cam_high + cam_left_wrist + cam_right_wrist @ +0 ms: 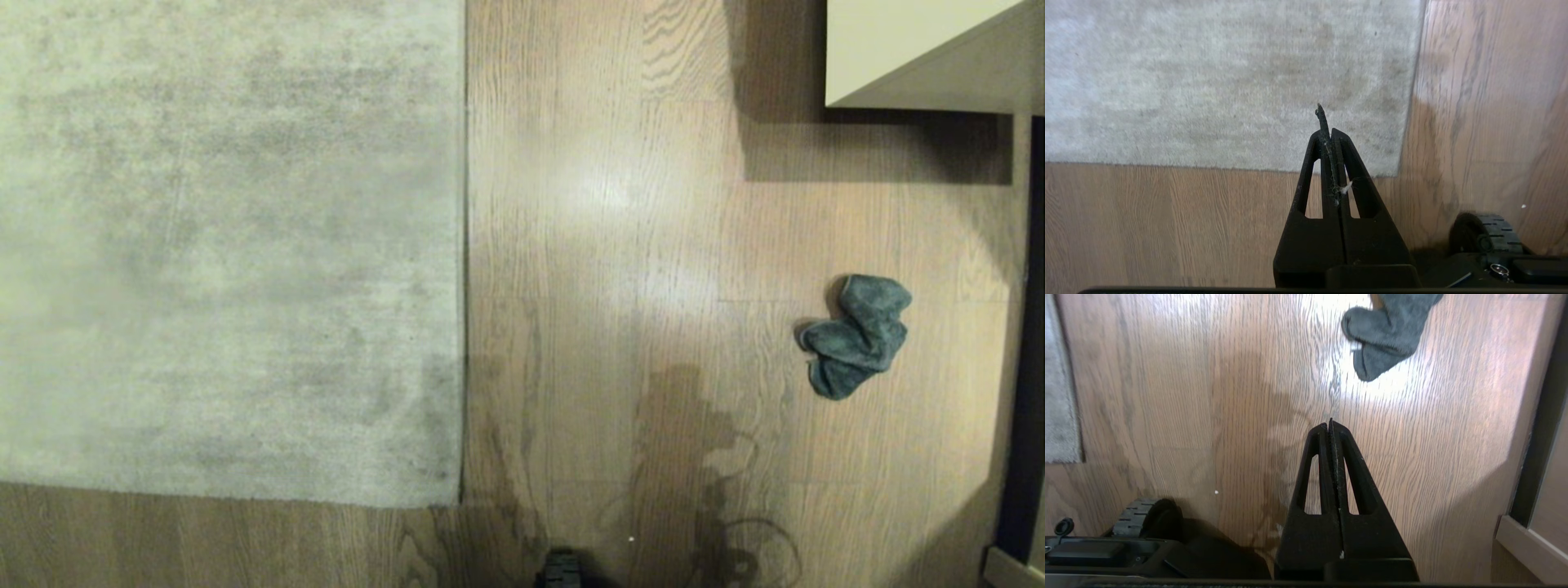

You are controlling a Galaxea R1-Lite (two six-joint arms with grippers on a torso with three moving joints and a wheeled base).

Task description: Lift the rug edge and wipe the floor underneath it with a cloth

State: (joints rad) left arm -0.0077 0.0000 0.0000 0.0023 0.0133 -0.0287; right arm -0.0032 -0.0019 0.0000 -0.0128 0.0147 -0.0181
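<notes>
Below, our right gripper [1329, 424] hangs pressed together and empty; the cloth [1386, 332] lies on the floor [1208, 396] beyond its tips, apart from them. Our left gripper [1327, 132], also pressed together, hangs over the rug edge [1208, 166]. Only the head view shows a pale cabinet [922, 57] beyond the cloth.

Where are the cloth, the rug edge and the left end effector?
cloth [857, 336]: head view, middle of the crumpled rag on the floor.
rug edge [464, 245]: head view, the rug's straight border beside the bare planks.
left end effector [1331, 132]: left wrist view, tips of the shut fingers.
</notes>
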